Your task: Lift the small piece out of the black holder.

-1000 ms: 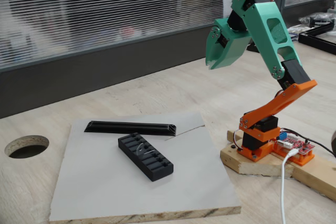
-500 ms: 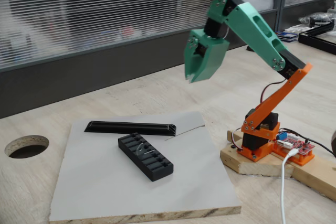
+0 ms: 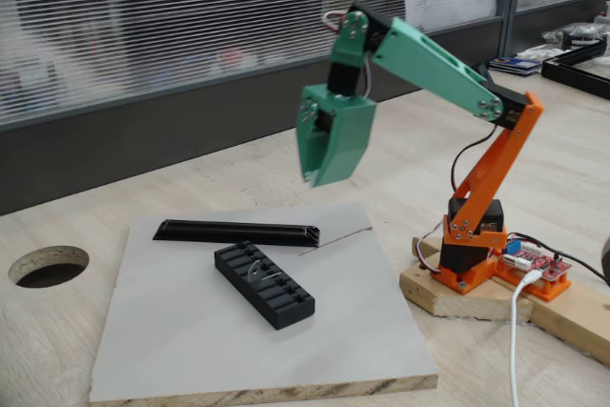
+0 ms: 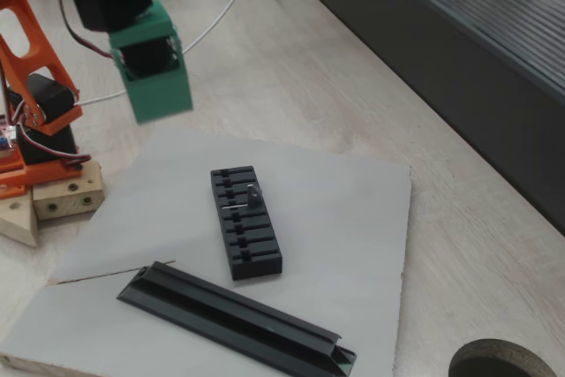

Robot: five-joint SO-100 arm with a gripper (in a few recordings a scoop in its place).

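My gripper is matt green plastic with a faintly layered look, and my lower arm is orange plastic bolted to a raw, pale wooden block. Below me, the black holder and the long black bar look like smooth plastic with a dull sheen, while the small piece glints like thin metal. Both rest on a smooth matt grey board with a rough chipboard edge, laid over a light wood-grain table.

Across the fixed view, the green gripper swings from the upper right toward 8 o'clock, dropping lower and closer to the grey board. The arm's green link leans further out from the orange base, and the orange link stands steeper.
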